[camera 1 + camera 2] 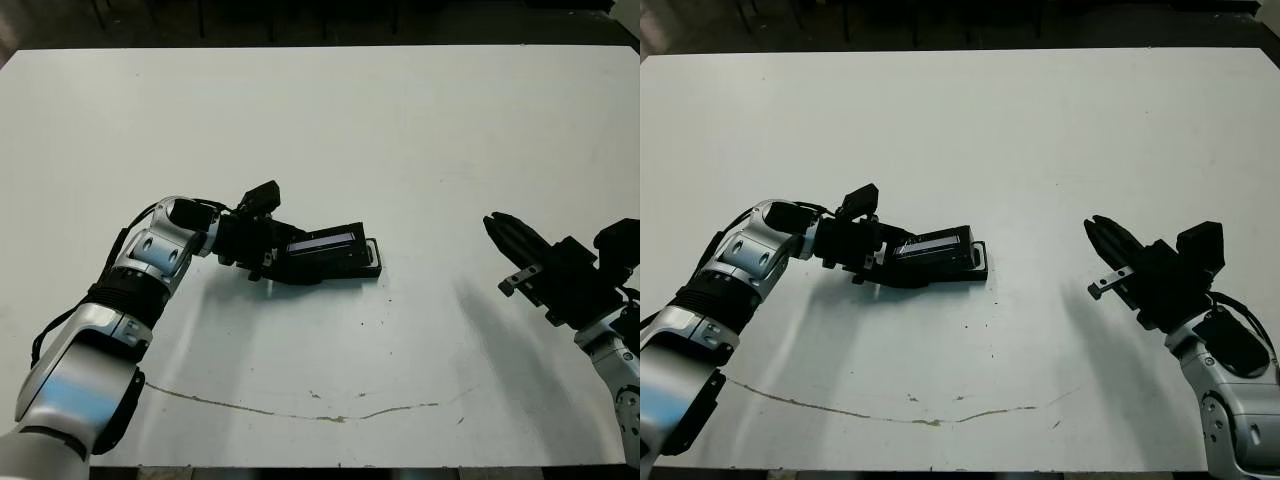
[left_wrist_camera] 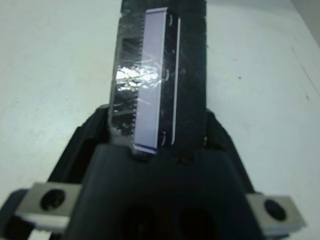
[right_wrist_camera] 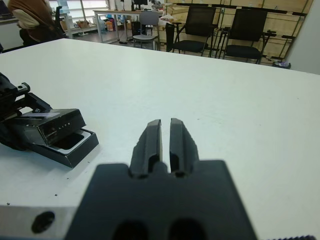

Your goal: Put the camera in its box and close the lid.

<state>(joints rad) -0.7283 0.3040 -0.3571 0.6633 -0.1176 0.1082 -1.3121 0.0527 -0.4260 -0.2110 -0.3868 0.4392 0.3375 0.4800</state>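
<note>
White and matte, the surface [image 1: 400, 130] is carrying a thin brownish scuff line [image 1: 300, 410] along its near edge. At near right, the right gripper [image 1: 1110, 245] is hovering with its jaws pressed almost together, holding nothing, well apart from the task's things.

At mid left, the left gripper [image 1: 275, 255] is reaching rightward, its jaws clamped on the near-left end of the lid [image 1: 325, 245], a flat black cover with a shiny silver strip running along its top. The lid is sitting tilted over the box [image 1: 372, 262]; the right wrist view is showing the lid's end propped above the tray, leaving a dark gap, so it is not seated yet. Only the box's far-right rim and rounded corner are showing. The camera itself is not visible; it may be lying inside under the lid, but I cannot tell.

The lid looks stiff, light and thin, with a glossy skin that is likely to slip under hard pads, so gripping across its short width near one end, as now, seems sound. The box looks equally light and is likely to slide on the smooth surface if pushed sideways; pressing straight down looks safer.
</note>
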